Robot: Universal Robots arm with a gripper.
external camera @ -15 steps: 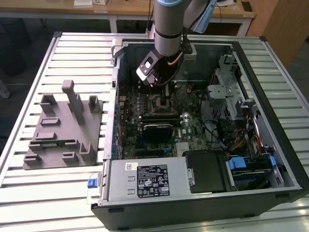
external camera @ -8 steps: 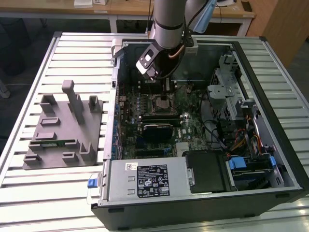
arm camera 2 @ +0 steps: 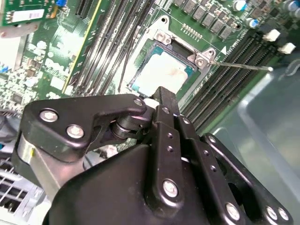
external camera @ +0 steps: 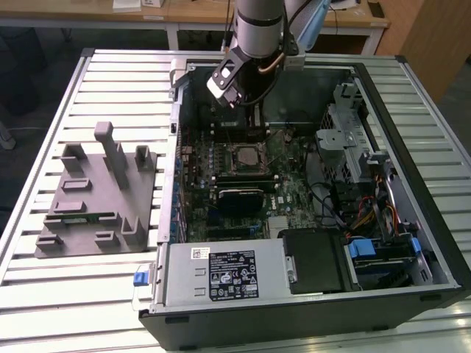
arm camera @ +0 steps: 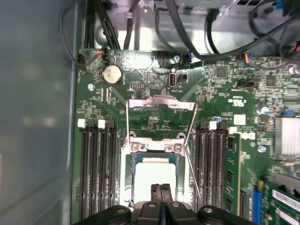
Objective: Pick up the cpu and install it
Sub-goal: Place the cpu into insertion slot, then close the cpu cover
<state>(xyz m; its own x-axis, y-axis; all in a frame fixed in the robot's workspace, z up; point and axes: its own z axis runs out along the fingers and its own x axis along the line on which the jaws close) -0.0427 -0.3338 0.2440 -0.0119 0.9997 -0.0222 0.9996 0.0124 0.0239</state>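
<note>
- Gripper (arm camera: 161,187), closest to the lens in both wrist views: fingers (arm camera 2: 164,101) pressed together, tips poised just over the cpu (arm camera: 154,171).
- Slatted metal table (external camera: 44,95) carries an open computer case (external camera: 412,103); the arm (external camera: 257,29) reaches steeply down into it.
- Grey holder block (external camera: 96,198) rests on the table, at the exterior view's left of the case.
- Power supply (external camera: 184,279) bears a white printed label (external camera: 234,278), its text too small to read.
- Green motherboard (arm camera: 220,93) holds the socket (arm camera: 161,105), metal frame flipped open.
- The cpu lies flat in the socket, silvery top up, between memory slots (arm camera: 96,168).
</note>
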